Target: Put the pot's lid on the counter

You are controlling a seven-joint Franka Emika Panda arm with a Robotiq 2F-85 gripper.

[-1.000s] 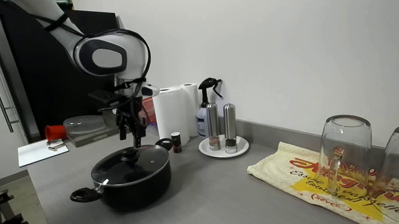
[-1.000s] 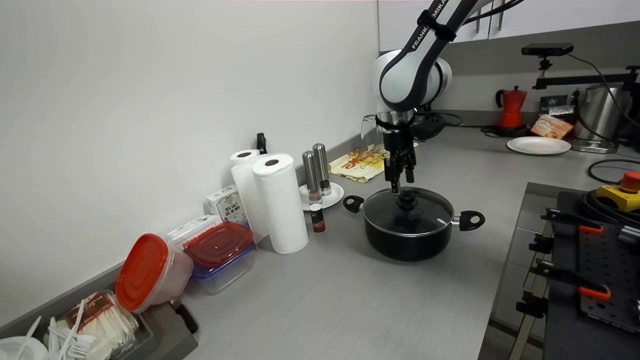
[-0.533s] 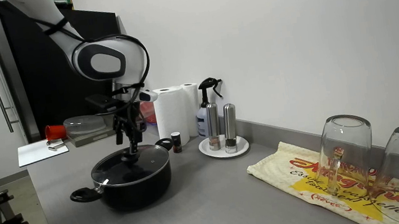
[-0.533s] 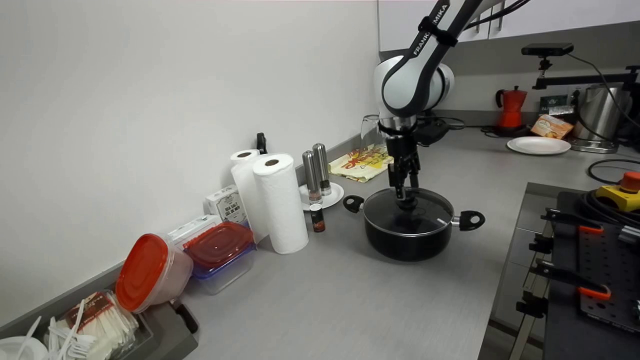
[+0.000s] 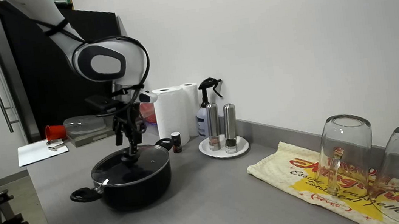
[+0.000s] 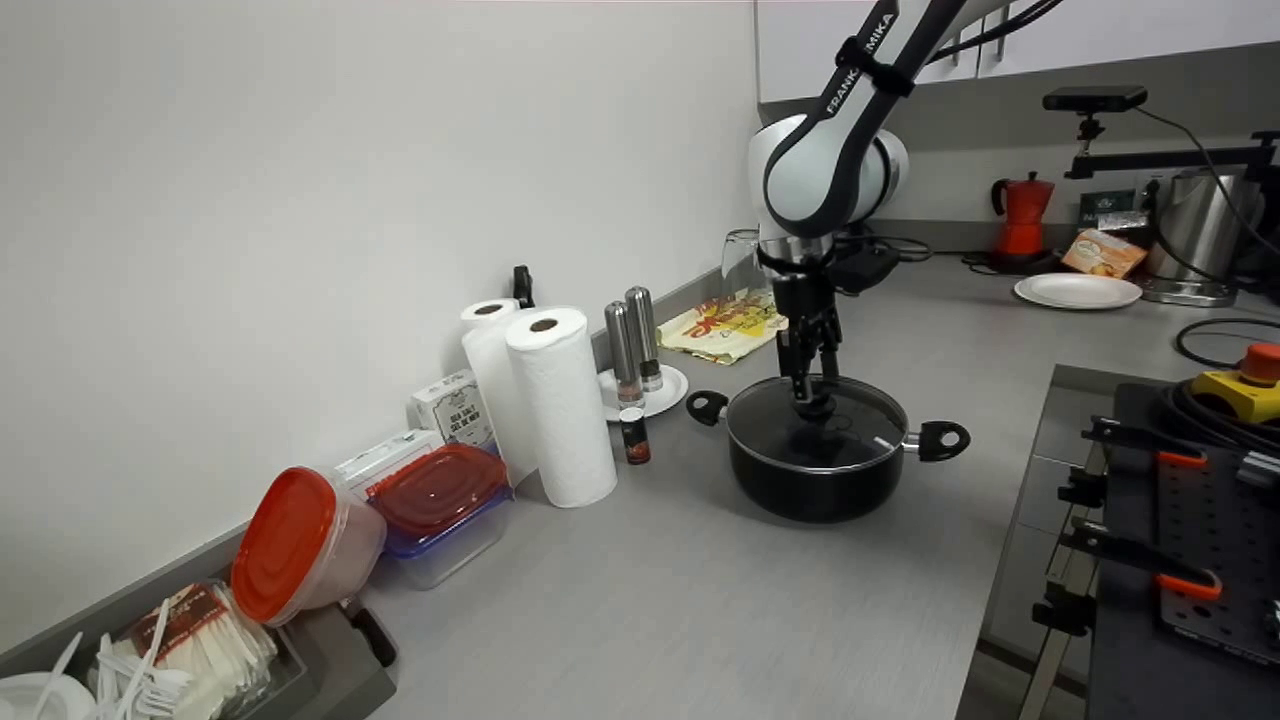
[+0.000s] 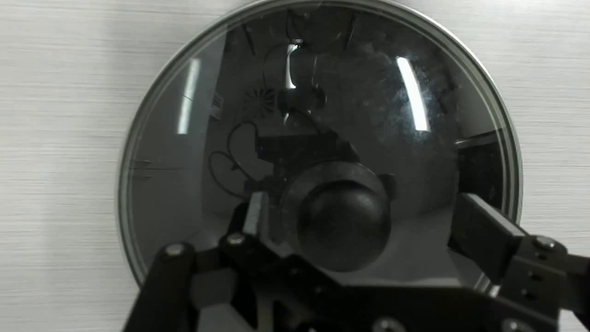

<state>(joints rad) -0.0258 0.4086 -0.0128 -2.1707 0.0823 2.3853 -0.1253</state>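
Note:
The black pot (image 5: pixel 137 195) stands on the grey counter (image 5: pixel 212 213); both exterior views show it (image 6: pixel 815 497). The glass lid (image 5: pixel 152 165) lies flat on the pot; its metal rim and glass fill much of the wrist view (image 7: pixel 341 106). My gripper (image 5: pixel 126 145) points straight down over the lid's middle, also in an exterior view (image 6: pixel 815 384). In the wrist view my gripper (image 7: pixel 362 207) is open, with the black knob (image 7: pixel 343 226) between its fingers, nearer the left finger (image 7: pixel 256 214). A gap shows on the right. The fingers partly hide the knob in both exterior views.
Pot handles stick out at both sides (image 6: pixel 940 440). A small spice jar (image 5: pixel 176 142), paper towel rolls (image 6: pixel 560 410) and a white plate (image 5: pixel 242 146) with two mills stand near the wall. Upturned glasses (image 5: pixel 345 155) stand on a printed cloth (image 5: pixel 285 158). Plastic containers (image 6: pixel 430 500) lie along the wall.
My gripper has come down and shifted slightly, so that its fingers are now at the knob's level. In the last half second it has hardly moved. The pot and lid have not moved.

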